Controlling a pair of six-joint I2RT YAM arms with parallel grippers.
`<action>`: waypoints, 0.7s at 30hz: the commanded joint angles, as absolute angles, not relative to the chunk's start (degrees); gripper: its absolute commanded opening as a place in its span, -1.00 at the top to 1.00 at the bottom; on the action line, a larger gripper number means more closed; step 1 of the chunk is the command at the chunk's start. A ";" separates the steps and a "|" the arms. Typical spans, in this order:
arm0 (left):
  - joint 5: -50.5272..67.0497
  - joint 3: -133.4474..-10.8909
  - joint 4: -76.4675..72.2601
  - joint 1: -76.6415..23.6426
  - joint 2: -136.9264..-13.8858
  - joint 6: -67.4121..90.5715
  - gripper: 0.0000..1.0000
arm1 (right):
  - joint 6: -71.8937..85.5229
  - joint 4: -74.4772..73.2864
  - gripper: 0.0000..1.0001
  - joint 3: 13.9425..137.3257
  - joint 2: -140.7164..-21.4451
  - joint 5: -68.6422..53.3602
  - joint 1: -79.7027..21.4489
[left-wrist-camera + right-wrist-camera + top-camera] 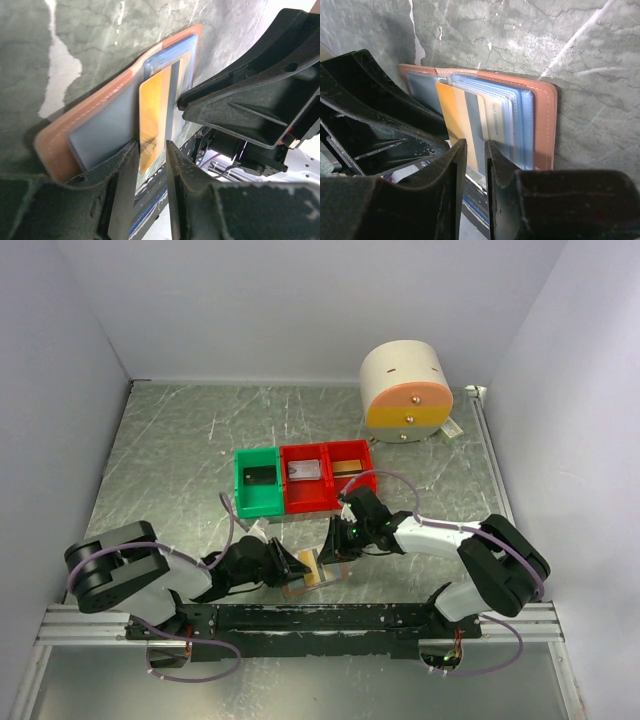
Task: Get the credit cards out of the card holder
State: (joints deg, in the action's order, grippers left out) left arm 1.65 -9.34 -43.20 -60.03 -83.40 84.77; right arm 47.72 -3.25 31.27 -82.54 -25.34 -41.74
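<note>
Left gripper (151, 146): jaws parted, clamped on nothing. The near end of the gold card (152, 100) sits in line with the gap.

Right gripper (476, 146): jaws almost together, only a thin slit. The gold card's grey stripe shows through it. They pinch nothing. Its tip meets the card from the opposite side.

Gold card lies along the middle of the card holder (52, 145), over the pale blue-grey lining.

Card holder lies open and flat on the table (170, 440), between the two grippers, near the front edge.

Beyond, apart from the holder: green bin (240, 504) with a dark card (258, 476); red bin (300, 506) with a silver card (304, 469); second red bin (371, 480) with a gold-brown card (347, 466). Cream cylinder (405, 370) stands at the back right.
</note>
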 commanded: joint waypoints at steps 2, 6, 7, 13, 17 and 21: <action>0.02 -4.76 -58.32 -59.77 -88.50 88.14 0.22 | 47.02 -5.78 0.56 28.47 -84.81 -22.67 -41.96; 0.96 -4.68 -62.93 -59.79 -92.08 88.10 0.28 | 47.13 -5.30 0.56 27.67 -85.17 -23.03 -41.94; 1.27 -4.94 -63.54 -59.82 -92.70 87.93 0.29 | 47.07 -5.40 0.56 27.61 -85.27 -23.06 -41.97; 1.99 -5.91 -65.39 -59.79 -94.51 87.16 0.32 | 47.05 -5.80 0.56 26.90 -84.84 -22.50 -41.96; 1.84 -5.82 -65.09 -59.77 -94.40 87.11 0.49 | 46.79 -6.18 0.56 27.17 -84.84 -22.22 -41.92; 1.57 -5.17 -64.03 -59.77 -93.49 87.16 0.81 | 44.38 -9.47 0.56 29.30 -85.38 -19.27 -41.73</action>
